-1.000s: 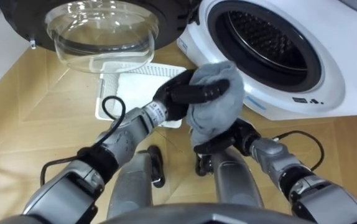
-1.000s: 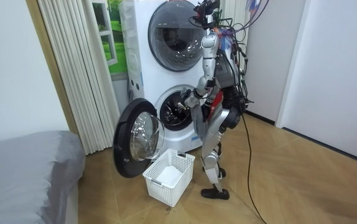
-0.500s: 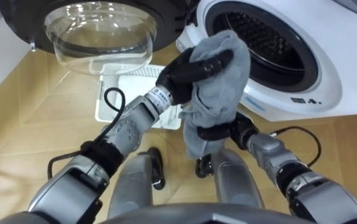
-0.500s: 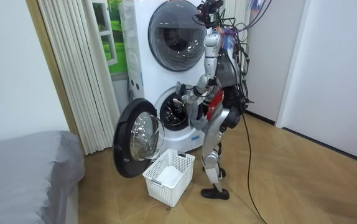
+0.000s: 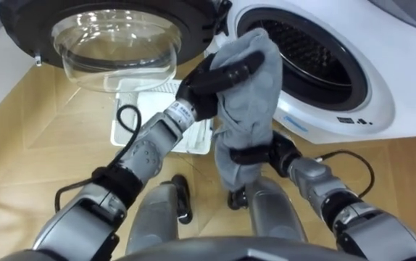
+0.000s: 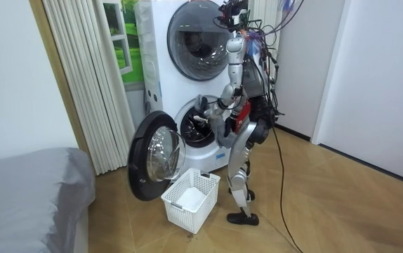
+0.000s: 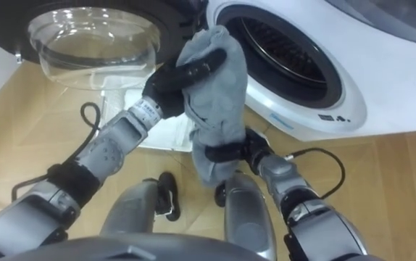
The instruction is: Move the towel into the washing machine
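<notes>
A grey towel hangs in front of the washing machine's open drum, its top level with the left rim of the opening. My left hand is shut on the towel's upper part and holds it up. Below it, my right hand has its dark fingers curled across the towel's hanging lower part. The right eye view shows the same: towel, left hand, right hand. In the room view I stand close before the lower washing machine with both arms raised toward it.
The round glass door stands swung open to my left. A white laundry basket sits on the wooden floor below the door, also seen as the basket by my feet. A second machine is stacked above. A bed fills the room view's left.
My left hand has lifted the towel up and toward the drum opening. My right hand's fingers have closed on the towel's lower part.
</notes>
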`<state>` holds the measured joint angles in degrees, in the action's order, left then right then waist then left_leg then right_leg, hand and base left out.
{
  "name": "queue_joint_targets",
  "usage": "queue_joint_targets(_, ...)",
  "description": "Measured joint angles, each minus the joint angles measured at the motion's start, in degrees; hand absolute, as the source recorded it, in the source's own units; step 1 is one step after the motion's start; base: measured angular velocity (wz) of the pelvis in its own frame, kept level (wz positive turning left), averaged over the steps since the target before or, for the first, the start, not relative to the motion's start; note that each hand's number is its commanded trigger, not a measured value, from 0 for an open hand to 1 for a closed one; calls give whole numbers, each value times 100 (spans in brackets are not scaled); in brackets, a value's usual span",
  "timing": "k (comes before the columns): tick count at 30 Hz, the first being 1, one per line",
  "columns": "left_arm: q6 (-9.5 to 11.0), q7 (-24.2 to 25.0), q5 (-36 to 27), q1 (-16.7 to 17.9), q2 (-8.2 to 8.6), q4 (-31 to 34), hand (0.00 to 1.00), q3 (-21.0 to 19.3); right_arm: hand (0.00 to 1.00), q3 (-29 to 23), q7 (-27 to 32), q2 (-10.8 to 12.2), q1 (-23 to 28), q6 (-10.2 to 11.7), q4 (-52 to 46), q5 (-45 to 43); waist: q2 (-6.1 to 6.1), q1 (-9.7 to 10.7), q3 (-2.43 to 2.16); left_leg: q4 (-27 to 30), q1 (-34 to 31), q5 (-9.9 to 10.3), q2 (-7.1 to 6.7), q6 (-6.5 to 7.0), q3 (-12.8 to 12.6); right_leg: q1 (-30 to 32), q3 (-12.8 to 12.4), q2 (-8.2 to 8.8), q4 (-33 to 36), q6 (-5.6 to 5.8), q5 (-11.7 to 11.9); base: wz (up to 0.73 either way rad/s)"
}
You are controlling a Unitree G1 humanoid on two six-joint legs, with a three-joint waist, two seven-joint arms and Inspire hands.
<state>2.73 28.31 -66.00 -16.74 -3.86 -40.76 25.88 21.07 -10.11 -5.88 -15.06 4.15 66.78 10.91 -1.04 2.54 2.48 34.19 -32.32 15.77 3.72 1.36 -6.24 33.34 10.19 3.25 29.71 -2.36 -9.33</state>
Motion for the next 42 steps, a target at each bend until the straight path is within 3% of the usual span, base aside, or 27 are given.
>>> queue_joint_targets(3, 20, -15, 70, 271, -112, -21, 0, -183, 100, -221, 1, -44, 126, -20, 2, -77, -12, -196, 7, -66, -15, 2, -4, -2, -14, 32, 20, 13, -13, 1, 1, 1)
queue_joint_targets(5, 80, -77, 535, 296, -139, -324, 0, -487, 100, -335, 16, -65, 180, -22, 7, -112, -21, -376, 10, -92, -7, 0, -10, -5, -23, 48, 0, 7, -10, 0, 1, -4)
queue_joint_targets(8, 307, -537, 1728, 454, -263, -461, 0, -823, 100, -457, 26, -150, 167, -11, -12, -172, -40, -505, 13, -110, -100, -9, -17, -14, -59, 180, -38, 11, 31, -1, 1, -1)
queue_joint_targets(10, 417, -1060, 3014, 585, -358, -609, 0, -892, 100, -585, 107, -214, 154, -6, 46, -81, -62, -604, 10, -133, -106, -10, -33, -14, -79, 208, -66, 15, 52, 3, -1, -5)
queue_joint_targets(13, 422, -1634, 4403, 701, -368, -751, 0, -893, 100, -620, 141, -316, 143, -5, 74, 326, -79, -606, 19, -161, -121, -15, -57, -5, -78, 220, -45, 45, 44, 23, -13, 1)
queue_joint_targets(18, 614, -2308, 5208, 751, -339, -926, 0, -901, 100, -612, 171, -356, 72, -3, 229, 683, -75, -608, 20, -152, -156, -14, -61, -4, -99, 273, -69, 54, 67, 32, -25, -1)
queue_joint_targets(22, 663, -2777, 6108, 740, -318, -1113, 0, -930, 100, -766, 243, -365, -14, -5, 335, 881, -67, -595, 27, -75, -208, -31, -126, 23, -103, 378, -70, 173, 243, 33, -91, 5)
queue_joint_targets(29, 715, -3322, 6180, 754, -321, -1367, 0, -868, 100, -886, 545, -446, -243, -8, 551, 1618, -9, -595, 72, -105, -236, -49, -207, 57, -104, 454, -79, 240, 335, 46, -116, 2)
queue_joint_targets(32, 720, -3455, 6163, 772, -339, -1391, 0, -799, 100, -910, 689, -608, -417, -37, 542, 2288, 25, -604, 85, -143, -354, -100, -263, 104, -200, 699, -183, 318, 494, 68, -128, -2)
queue_joint_targets(38, 726, -3615, 6182, 743, -353, -1447, 0, -806, 100, -1706, 878, -631, -696, -46, 545, 3625, 117, -591, 133, -40, -439, -102, -264, 108, -234, 781, -218, 303, 526, 70, -130, -1)
queue_joint_targets(42, 722, -3699, 6181, 727, -360, -1459, 0, -774, 100, -2063, 1221, -917, -973, -54, 540, 4856, 157, -542, 142, 23, -444, -103, -323, 113, -230, 795, -239, 367, 610, 110, -168, 4)
